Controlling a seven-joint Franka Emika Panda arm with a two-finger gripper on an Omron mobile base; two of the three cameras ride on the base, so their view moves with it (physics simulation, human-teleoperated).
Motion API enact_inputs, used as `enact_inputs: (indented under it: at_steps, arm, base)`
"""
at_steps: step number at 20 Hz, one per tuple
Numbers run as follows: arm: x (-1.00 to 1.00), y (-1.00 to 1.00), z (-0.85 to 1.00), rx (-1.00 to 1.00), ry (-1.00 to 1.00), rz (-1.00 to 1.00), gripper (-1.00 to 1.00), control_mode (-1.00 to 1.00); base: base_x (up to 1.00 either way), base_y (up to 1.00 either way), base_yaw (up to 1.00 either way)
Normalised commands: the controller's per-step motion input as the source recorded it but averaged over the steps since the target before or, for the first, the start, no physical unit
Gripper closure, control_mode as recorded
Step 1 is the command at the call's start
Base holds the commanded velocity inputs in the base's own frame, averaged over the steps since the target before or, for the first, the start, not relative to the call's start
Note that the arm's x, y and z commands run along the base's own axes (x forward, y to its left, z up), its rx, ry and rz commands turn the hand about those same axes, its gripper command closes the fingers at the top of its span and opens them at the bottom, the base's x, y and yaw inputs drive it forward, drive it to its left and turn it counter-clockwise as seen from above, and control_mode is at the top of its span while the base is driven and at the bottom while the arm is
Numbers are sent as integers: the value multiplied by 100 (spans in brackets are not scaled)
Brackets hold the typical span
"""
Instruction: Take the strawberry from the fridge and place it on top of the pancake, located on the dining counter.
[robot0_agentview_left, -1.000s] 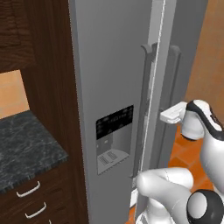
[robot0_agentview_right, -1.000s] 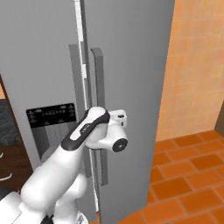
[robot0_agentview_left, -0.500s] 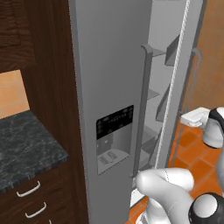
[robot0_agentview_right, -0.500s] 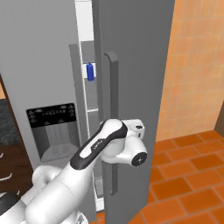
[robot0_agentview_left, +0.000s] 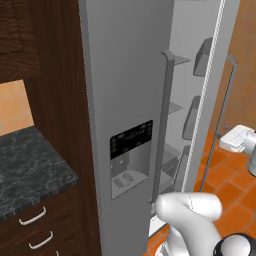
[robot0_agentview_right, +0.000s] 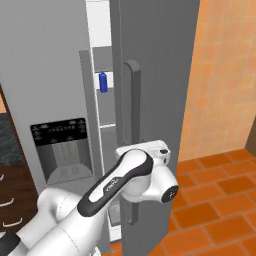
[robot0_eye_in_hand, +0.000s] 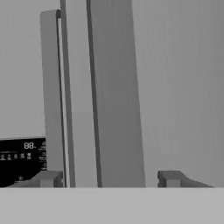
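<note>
Fridge (robot0_agentview_right: 60, 60) right door (robot0_agentview_right: 160, 75) part-open, swung toward right of right base view. Gripper (robot0_eye_in_hand: 109, 179) at bottom of hand view, jaws spread wide either side of door handle (robot0_eye_in_hand: 116, 87), gripping nothing. Strawberry not spotted yet; shelves (robot0_agentview_left: 175, 107) inside look bare in centre of left base view, a small blue item (robot0_agentview_right: 103, 82) sits upper centre in right base view. Judgement: gap prob. too narrow for arm. Best to back off handle, push door edge wider, then scan shelves before reaching in.
</note>
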Motion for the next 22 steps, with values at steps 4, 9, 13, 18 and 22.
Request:
enact_inputs:
  at_steps: [4,9,13,18,22]
  arm:
    - [-84,0,76,-10,-9,-2,-100,-100]
    - [-54,23,100,-25,-4,-5,-100,-100]
    - [-36,43,93,-32,0,-4,-100,-100]
    - [2,74,64,-34,29,-3,-100,-100]
    - [45,64,13,-35,44,-14,-100,-100]
  base:
    - [0,0,0]
    - [0,0,0]
    - [0,0,0]
    - [0,0,0]
    - [0,0,0]
